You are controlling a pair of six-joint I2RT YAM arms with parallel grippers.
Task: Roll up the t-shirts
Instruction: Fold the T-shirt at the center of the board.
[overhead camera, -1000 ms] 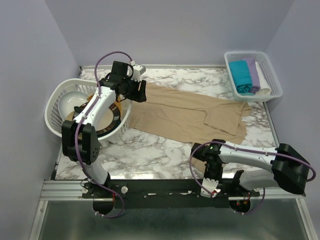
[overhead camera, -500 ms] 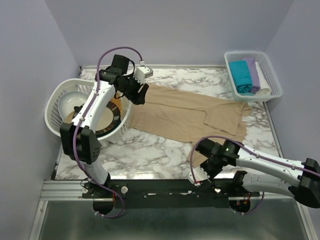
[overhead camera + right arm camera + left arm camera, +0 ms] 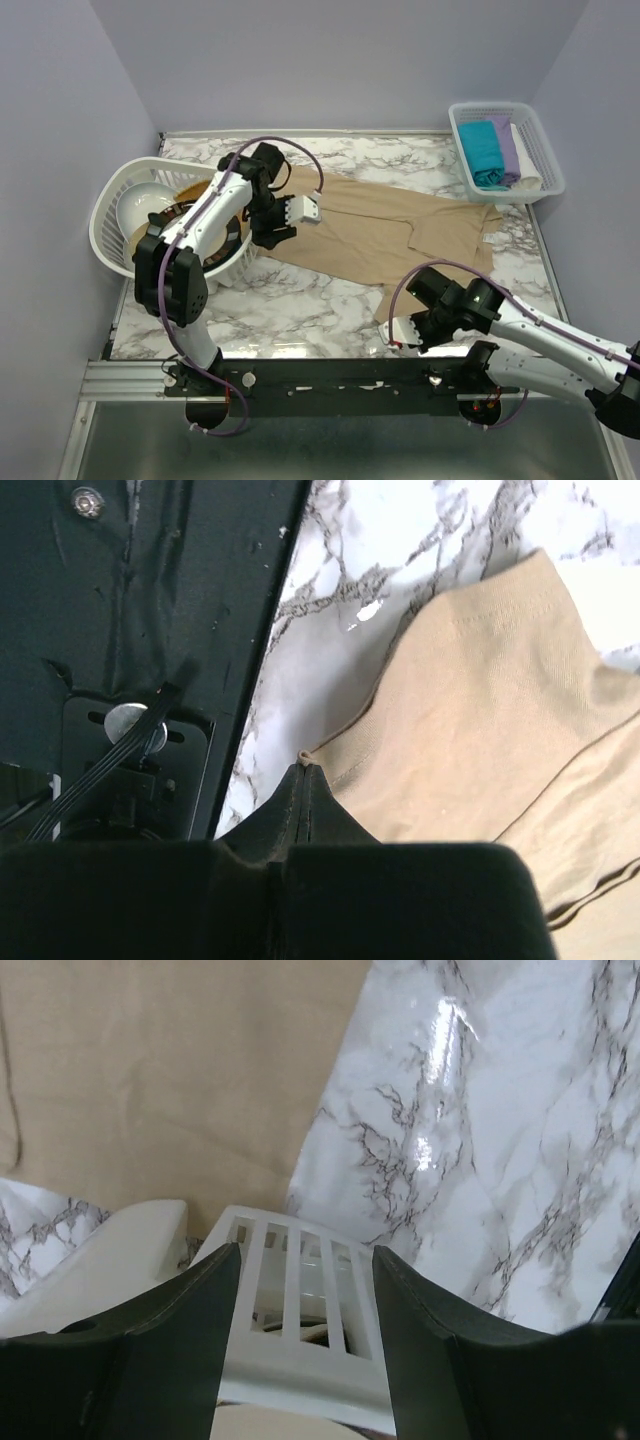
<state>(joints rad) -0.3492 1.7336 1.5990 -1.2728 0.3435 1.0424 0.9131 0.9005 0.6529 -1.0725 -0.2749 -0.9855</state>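
Nothing looks rolled yet: the tan t-shirt point(image 3: 380, 235) lies spread flat on the bench point(image 3: 300, 300), and the other t-shirts point(image 3: 495, 150) sit bundled in the far-right basket point(image 3: 545, 165). My right jaws are pinched shut on its near corner. My left jaws hang open over the round basket point(image 3: 290, 1360), holding nothing.

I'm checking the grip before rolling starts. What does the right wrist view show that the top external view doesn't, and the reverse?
Only right wrist: the right gripper shut on the beige t-shirt at its near edge, close up, beside the black base rail. Only top external: the left gripper open over the round white basket, and the rectangular basket holding a teal t-shirt and a lilac t-shirt. Both: the beige t-shirt lying on the marble table.
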